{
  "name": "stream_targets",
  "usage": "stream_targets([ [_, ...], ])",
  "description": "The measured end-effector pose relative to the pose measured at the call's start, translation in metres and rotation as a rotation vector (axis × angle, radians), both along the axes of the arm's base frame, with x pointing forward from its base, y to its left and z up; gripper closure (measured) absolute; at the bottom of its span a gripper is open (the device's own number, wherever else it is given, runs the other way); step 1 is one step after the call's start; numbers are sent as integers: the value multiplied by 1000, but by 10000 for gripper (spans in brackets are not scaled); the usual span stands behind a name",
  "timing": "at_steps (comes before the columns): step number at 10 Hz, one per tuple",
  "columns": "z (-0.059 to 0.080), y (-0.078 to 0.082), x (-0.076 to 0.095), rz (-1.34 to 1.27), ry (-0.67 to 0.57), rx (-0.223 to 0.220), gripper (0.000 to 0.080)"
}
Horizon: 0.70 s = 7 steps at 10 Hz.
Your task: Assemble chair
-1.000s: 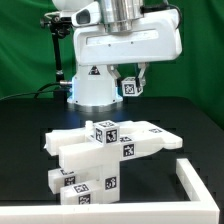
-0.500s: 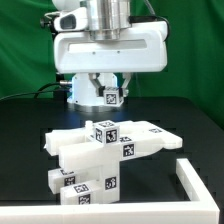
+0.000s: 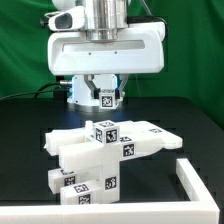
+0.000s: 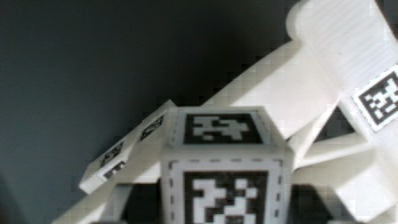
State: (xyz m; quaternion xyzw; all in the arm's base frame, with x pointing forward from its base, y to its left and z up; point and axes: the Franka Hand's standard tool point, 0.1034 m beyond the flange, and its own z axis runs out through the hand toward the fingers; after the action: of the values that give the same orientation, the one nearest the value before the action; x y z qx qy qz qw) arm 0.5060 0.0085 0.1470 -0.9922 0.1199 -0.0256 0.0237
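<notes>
The chair point(image 3: 105, 150) is a cluster of joined white blocky pieces with tag markers, lying on the black table in the middle of the exterior view. My gripper point(image 3: 107, 92) hangs above and behind it. It is shut on a small white tagged chair piece point(image 3: 107, 99) and holds it in the air, clear of the cluster. In the wrist view the held piece point(image 4: 219, 180) fills the lower middle, with tags on its faces. The chair cluster point(image 4: 329, 60) lies beyond it on the dark table. My fingertips show on both sides of the piece.
A white L-shaped border bar point(image 3: 195, 180) lies at the front on the exterior view's right. The arm's white base point(image 3: 88, 92) stands behind the gripper. A green curtain closes off the back.
My gripper has moved toward the exterior view's left and slightly down with the small tagged piece in it. The chair cluster has not moved.
</notes>
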Motion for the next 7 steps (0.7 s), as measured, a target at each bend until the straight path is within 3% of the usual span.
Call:
stream_targets([
  [2, 9, -13, 17, 53, -57, -18, 515],
  [7, -11, -29, 26, 87, -81, -65, 515],
])
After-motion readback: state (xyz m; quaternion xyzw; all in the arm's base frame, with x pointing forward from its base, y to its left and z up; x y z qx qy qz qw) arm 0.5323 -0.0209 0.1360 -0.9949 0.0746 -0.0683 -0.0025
